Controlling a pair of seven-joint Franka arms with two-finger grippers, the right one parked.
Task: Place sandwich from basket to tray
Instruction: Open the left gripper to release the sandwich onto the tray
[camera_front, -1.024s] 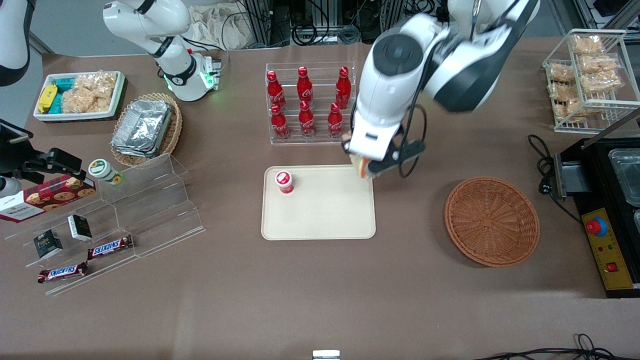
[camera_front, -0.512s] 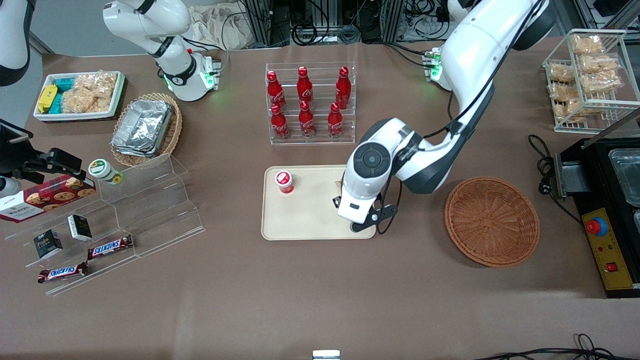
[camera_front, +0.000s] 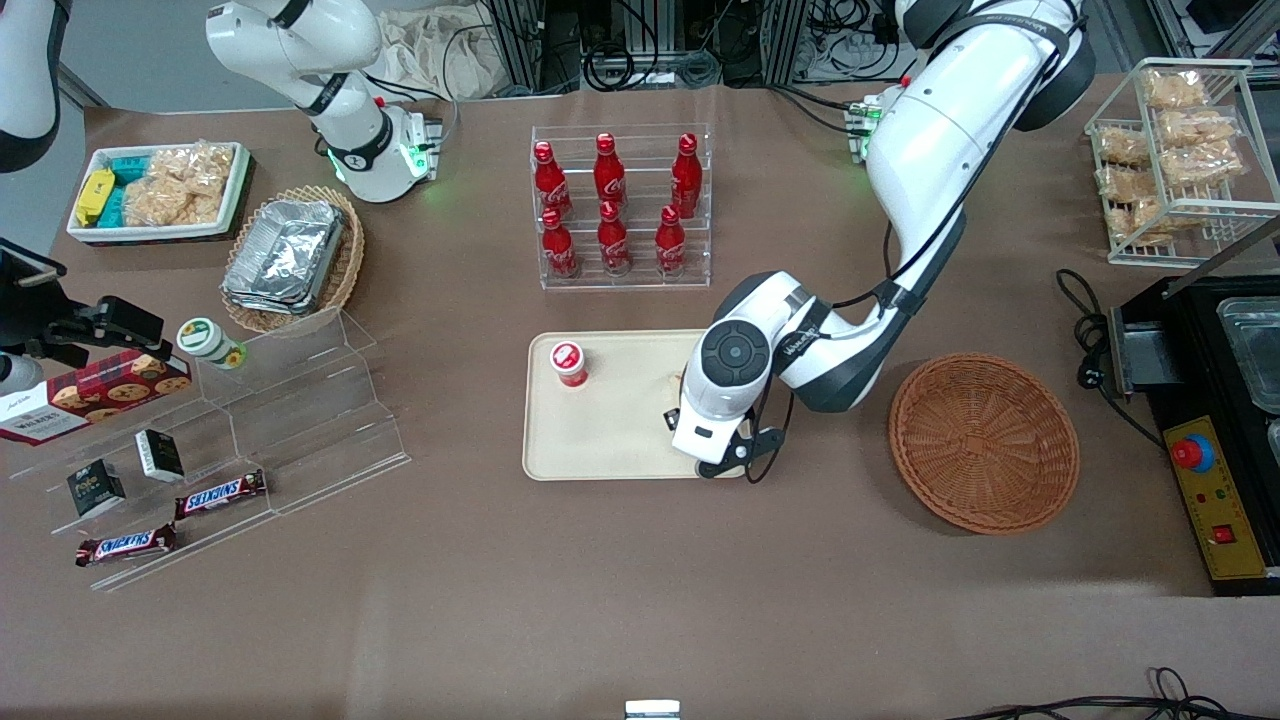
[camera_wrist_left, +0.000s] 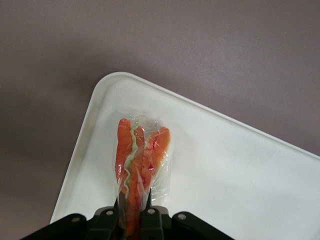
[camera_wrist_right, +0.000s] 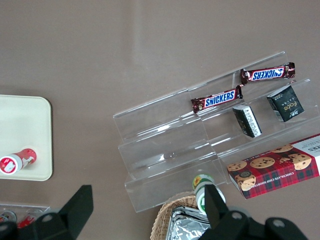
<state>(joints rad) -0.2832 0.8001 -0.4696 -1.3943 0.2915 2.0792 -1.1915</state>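
Status: end effector (camera_wrist_left: 134, 212) is low over the tray (camera_front: 600, 450), at the near corner toward the working arm's end of the desk (camera_front: 600, 620). Fingers are clenched on the sandwich (camera_wrist_left: 140, 155); wrist view shows both pads (camera_wrist_left: 150, 217) pinching the wedge edge-on, w/ orange filling layers and a pale green strip facing the camera and clear wrap bulging round them. Front view: arm's wrist housing covers the sandwich, so nothing of it can be picked out there.

Location: sandwich is held over the tray's inner surface, just inside the rounded corner. Cannot tell whether its lower edge touches the tray yet. The basket (camera_front: 985, 440) sits well apart toward the working arm's end, nothing in it. Also on the tray: a red-capped cup (camera_front: 569, 363), at the corner farther from the front camera and toward the parked arm's end, well apart from the drop spot.

Handling, judged: light item, soft bread, compresses easily; film looks slick and loose, so slip inside the wrap is possible. Grip is across the flat bread faces near one end, which seems the right place; squeezing the filling edge would likely smear it. Firm pinch not needed.

Progress, judged: transfer nearly complete; release remains. Risk: wedge stands on edge, may topple on release, prob. within the rim but close to the corner.
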